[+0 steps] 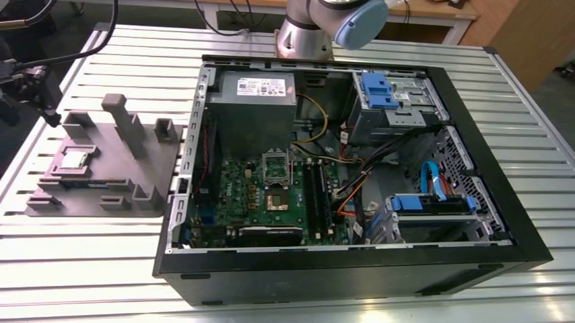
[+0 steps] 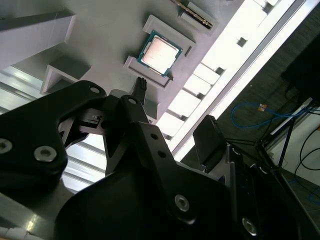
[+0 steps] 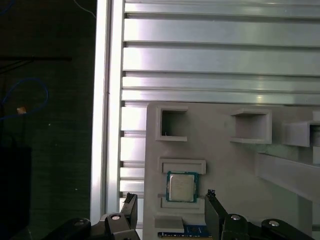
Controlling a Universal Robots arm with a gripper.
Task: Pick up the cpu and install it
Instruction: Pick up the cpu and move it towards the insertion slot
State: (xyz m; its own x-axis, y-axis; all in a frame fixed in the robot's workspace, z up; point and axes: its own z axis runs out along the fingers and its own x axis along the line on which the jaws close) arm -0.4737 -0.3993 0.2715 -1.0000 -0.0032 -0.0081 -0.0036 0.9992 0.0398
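ribbed aluminium table (image 1: 90, 282), workshop bench; in the exterior view the claw (image 1: 43, 108) hangs over a grey holder tray (image 1: 117, 182); the cpu (image 1: 74, 159) lies flat in a recess beneath it; the open computer case (image 1: 503, 222) stands well away from the claw, towards the exterior view's right.

in the second wrist view the claw (image 2: 175, 102) is spread wide and carries nothing; the cpu (image 2: 158, 52) sits beyond its fingers (image 2: 141, 87), untouched, silvery lid up.

in the first wrist view the claw (image 3: 170, 196) straddles the cpu (image 3: 181, 187), one fingertip to each side, both apart from it; the tray's raised lips guard the other two sides.

by the look of it the chip is light, thin and rigid; its metal lid is likely slick and its underside delicate; the sound grip is probably on the two free blue-green edges, gently and squarely, not on the lid.
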